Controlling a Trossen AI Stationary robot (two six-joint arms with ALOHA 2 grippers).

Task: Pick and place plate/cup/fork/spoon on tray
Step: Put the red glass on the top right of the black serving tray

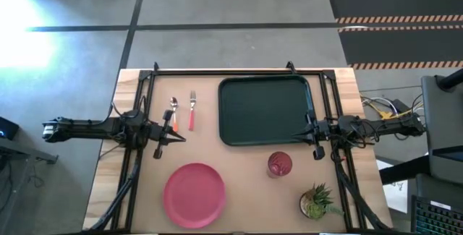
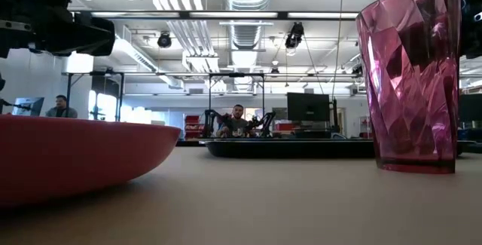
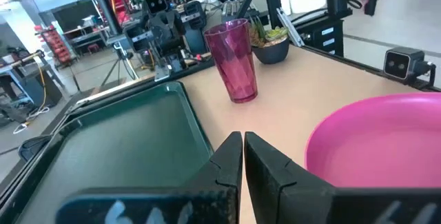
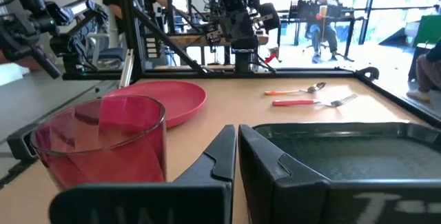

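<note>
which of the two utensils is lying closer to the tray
The fork, with silver tines and pink-red handle, lies nearer the tray; the orange-handled spoon lies beyond it.

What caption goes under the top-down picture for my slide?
Empty tray, with plate, cup, fork and spoon waiting on the table.

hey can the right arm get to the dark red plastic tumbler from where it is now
Probably yes. The translucent dark-red tumbler stands upright on bare table just beside the right gripper, with nothing between them; the potted plant sits farther off.
</note>
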